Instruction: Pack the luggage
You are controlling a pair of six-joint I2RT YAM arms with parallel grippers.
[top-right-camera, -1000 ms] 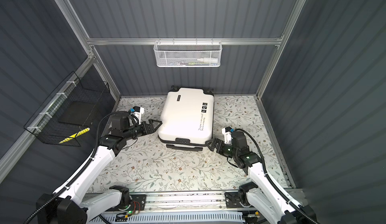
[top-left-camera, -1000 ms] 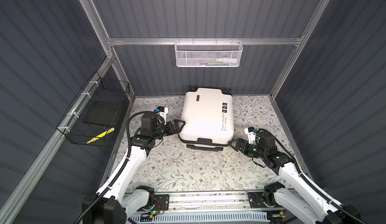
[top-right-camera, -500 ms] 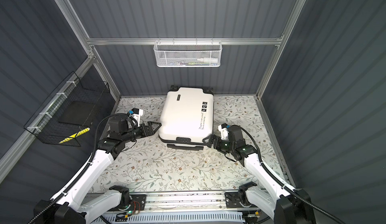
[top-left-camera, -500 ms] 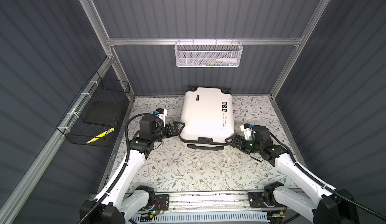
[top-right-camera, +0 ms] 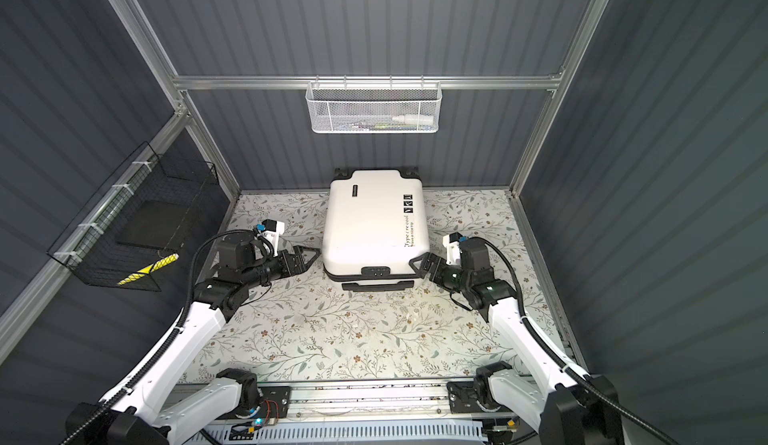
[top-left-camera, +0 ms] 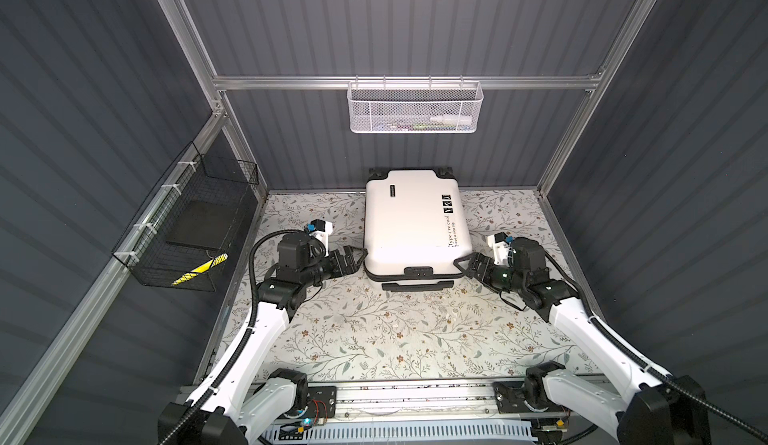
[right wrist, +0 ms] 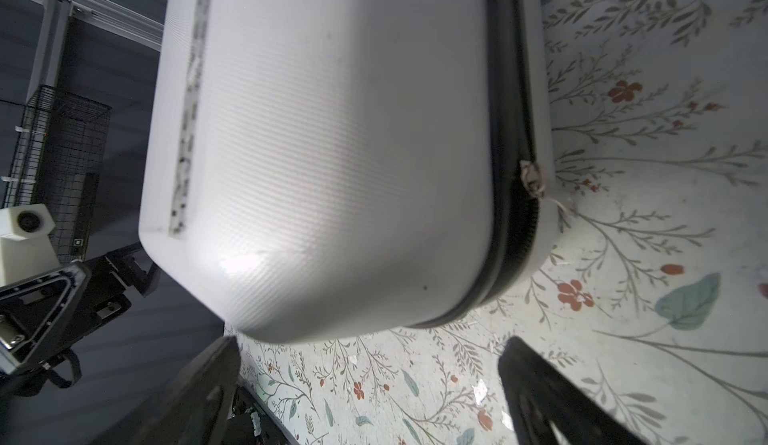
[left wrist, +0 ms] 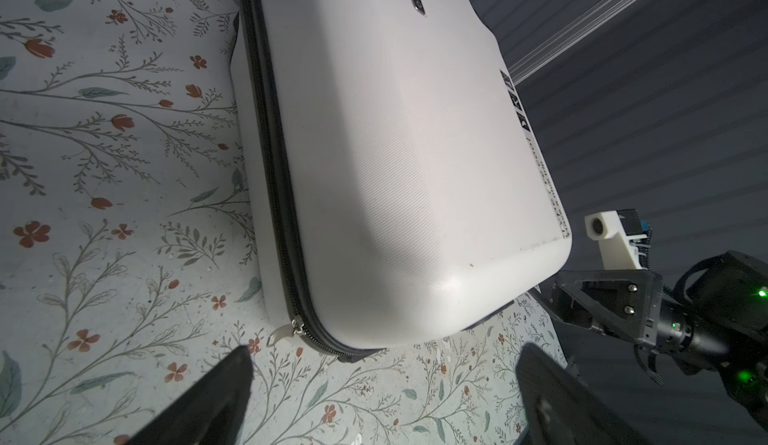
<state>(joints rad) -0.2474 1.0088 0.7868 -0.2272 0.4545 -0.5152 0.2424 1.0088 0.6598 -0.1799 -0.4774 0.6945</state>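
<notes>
Luggage (top-left-camera: 411, 222) flat, zipped shut, at back of desk (top-left-camera: 374, 330). Left gripper (top-left-camera: 359, 258) and right gripper (top-left-camera: 462, 266) spread wide, empty, just beside near corners. Risk: nudging smooth shell askew, missing small zipper pull (left wrist: 284, 333).

Floral-print desk (top-left-camera: 374, 330). White mesh basket (top-left-camera: 415, 110) hangs on the rail (top-left-camera: 291, 82) above the desk's far edge, with a white bottle (top-left-camera: 451, 119) lying inside; other contents unclear. Black wire basket (top-left-camera: 166, 274) on the wall left of the desk holds a dark flat slab (top-left-camera: 199, 229) and a yellow-black striped piece (top-left-camera: 199, 269).
</notes>
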